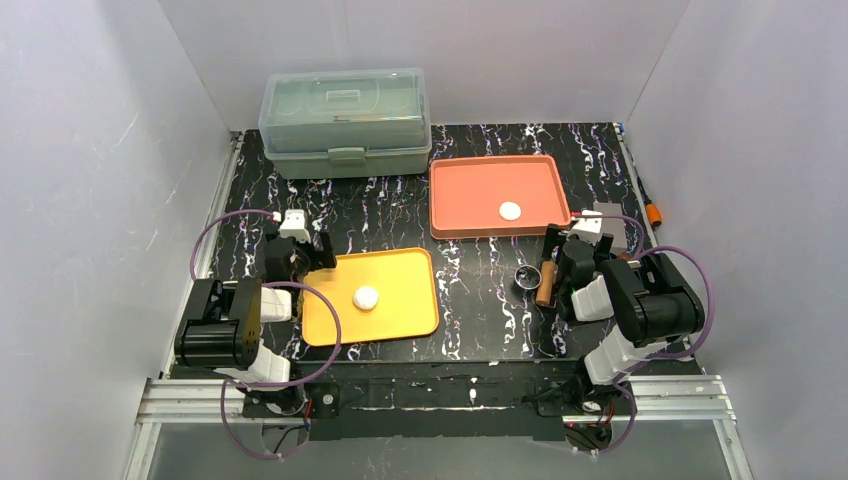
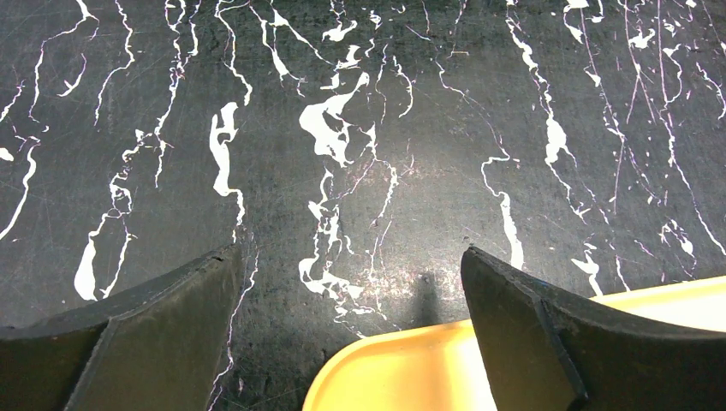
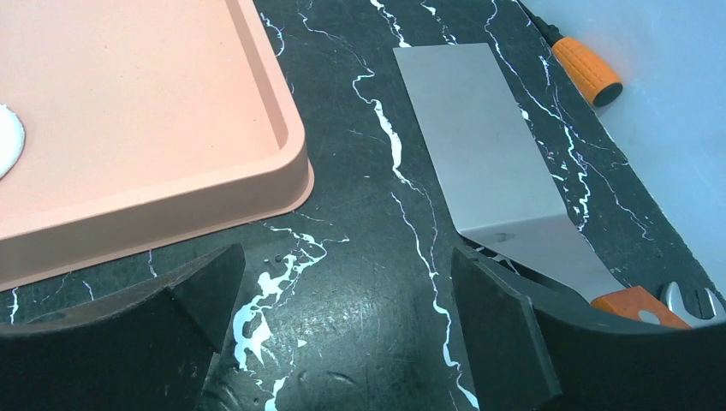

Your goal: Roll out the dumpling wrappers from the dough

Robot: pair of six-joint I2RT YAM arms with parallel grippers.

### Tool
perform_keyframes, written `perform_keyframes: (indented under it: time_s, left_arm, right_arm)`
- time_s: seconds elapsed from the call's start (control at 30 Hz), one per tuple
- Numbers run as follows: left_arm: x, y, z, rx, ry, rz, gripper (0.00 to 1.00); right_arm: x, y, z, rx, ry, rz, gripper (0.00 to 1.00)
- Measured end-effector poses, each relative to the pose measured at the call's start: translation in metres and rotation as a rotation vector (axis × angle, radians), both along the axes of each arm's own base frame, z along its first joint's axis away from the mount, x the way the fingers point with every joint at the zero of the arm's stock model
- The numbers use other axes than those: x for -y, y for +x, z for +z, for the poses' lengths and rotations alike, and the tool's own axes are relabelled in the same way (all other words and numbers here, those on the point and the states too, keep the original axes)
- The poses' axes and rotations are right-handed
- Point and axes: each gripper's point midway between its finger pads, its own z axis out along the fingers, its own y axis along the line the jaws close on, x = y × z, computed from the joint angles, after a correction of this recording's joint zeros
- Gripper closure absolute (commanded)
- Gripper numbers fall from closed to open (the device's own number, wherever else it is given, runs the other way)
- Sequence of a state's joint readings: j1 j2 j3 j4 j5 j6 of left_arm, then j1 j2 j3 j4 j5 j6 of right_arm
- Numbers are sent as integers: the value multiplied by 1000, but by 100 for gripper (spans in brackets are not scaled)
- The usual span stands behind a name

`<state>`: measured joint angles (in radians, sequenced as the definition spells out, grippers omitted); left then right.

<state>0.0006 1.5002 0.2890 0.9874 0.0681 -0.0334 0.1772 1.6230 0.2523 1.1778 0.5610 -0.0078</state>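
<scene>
Dough (image 1: 366, 297) is sitting as a rounded white lump near the middle of the yellow tray (image 1: 405, 270), not yet flattened. One finished wrapper (image 1: 510, 210) is lying in the salmon tray (image 1: 470, 195) further back on the bench (image 1: 480, 310). The job is looking about half done.

The left fingers (image 1: 305, 252) are hanging spread wide, holding nothing, over bare bench just off the yellow tray's far left corner. The right fingers (image 1: 563, 252) are likewise spread and empty, hovering between the salmon tray's near corner and a flat scraper (image 3: 488, 145). The rolling pin (image 1: 545, 283) is lying just beside them, with the metal ring (image 1: 525, 277) close against its left side.

Trouble is likely waiting at the pin. Being round, it is apt to roll away if one finger is touching it before the other, and a sideways nudge could be knocking the ring across the bench. The scraper is lying near enough for a wide approach to catch it.

At the tray, pressing the lump off-centre risks tipping or sliding the light tray unless the left arm is steadying it. Soft dough may also be clinging to the pin and lifting with it, tearing the sheet.
</scene>
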Motion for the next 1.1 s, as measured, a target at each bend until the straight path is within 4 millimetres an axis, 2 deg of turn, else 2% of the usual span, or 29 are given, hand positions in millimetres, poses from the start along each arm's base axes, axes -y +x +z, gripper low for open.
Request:
perform_keyframes:
  time_s: [0.3, 0.4, 0.47, 0.63, 0.7, 0.73, 0.8, 0.87, 1.0, 1.1]
  left_arm:
    - [0, 0, 0, 0, 0, 0, 1]
    - [0, 0, 0, 0, 0, 0, 1]
    - [0, 0, 0, 0, 0, -1, 1]
    - [-1, 0, -1, -15, -1, -1, 1]
    - [-2, 1, 3, -24, -8, -6, 1]
    - [-3, 3, 7, -21, -10, -10, 1]
    - [-3, 8, 22, -5, -17, -31, 1]
    - [-1, 11, 36, 19, -13, -67, 1]
    - [17, 3, 54, 30, 13, -209, 1]
    - [27, -4, 61, -39, 38, -309, 1]
  right_arm:
    - [2, -2, 2, 7, 5, -14, 0]
    - [5, -12, 9, 24, 10, -26, 0]
    - [12, -15, 29, 51, 31, -75, 0]
    - [30, 1, 122, 200, 126, -203, 0]
    - [32, 4, 141, 191, 162, -238, 0]
    - [32, 4, 144, 166, 184, -255, 0]
    - [32, -1, 140, 96, 217, -288, 0]
    - [30, -11, 126, 4, 257, -323, 0]
    - [24, -44, 86, -180, 345, -397, 0]
    - [16, -67, 63, -296, 410, -422, 9]
